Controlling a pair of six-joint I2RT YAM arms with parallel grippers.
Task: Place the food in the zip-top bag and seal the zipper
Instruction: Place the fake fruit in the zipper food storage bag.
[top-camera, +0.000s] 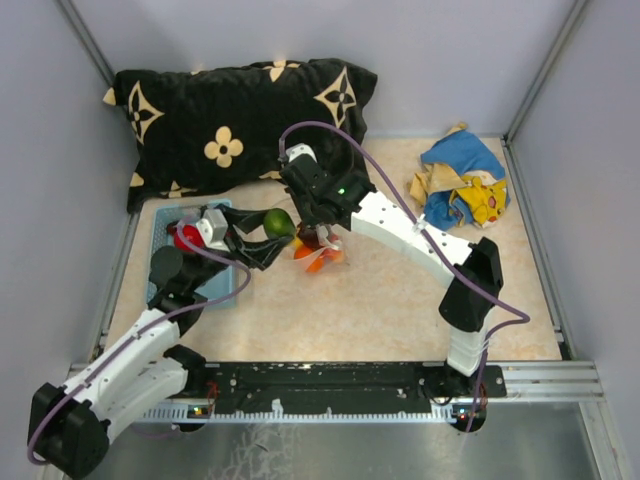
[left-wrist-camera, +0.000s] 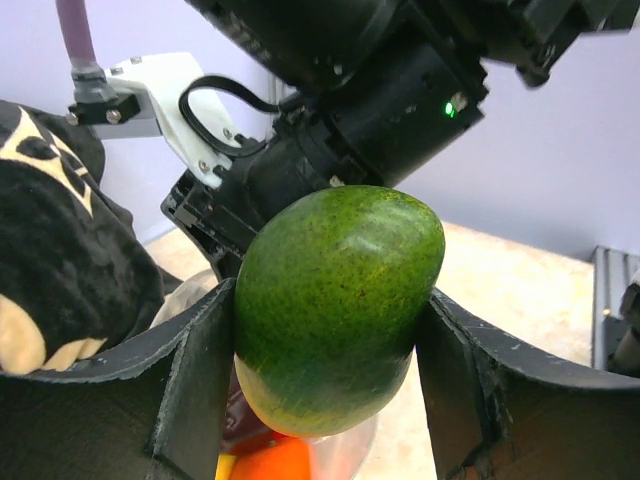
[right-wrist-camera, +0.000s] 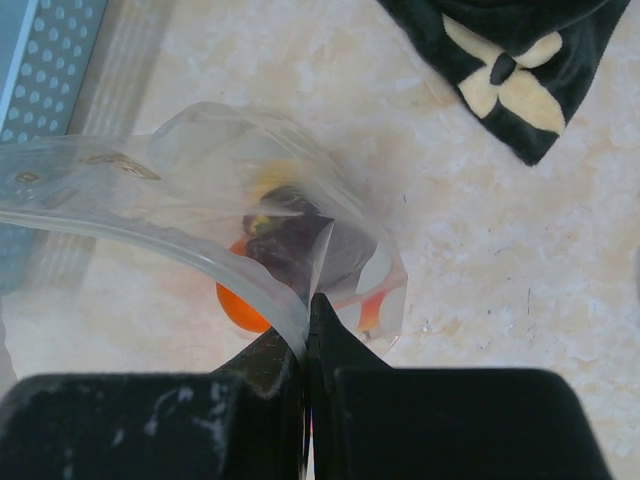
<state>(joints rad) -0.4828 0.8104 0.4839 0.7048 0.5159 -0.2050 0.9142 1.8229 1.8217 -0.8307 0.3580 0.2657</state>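
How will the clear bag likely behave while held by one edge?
Probably floppy: the zip-top bag curves and folds where the right gripper pinches its edge. Its mouth may collapse if the green fruit in the left gripper pushes it.

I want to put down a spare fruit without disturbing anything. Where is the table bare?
Bare: the wide strip of table between the bag and the near rail, and the patch below the cloth, right of the right arm. Crowded: from basket to bag, where the left gripper, holding a green fruit, meets the right gripper.
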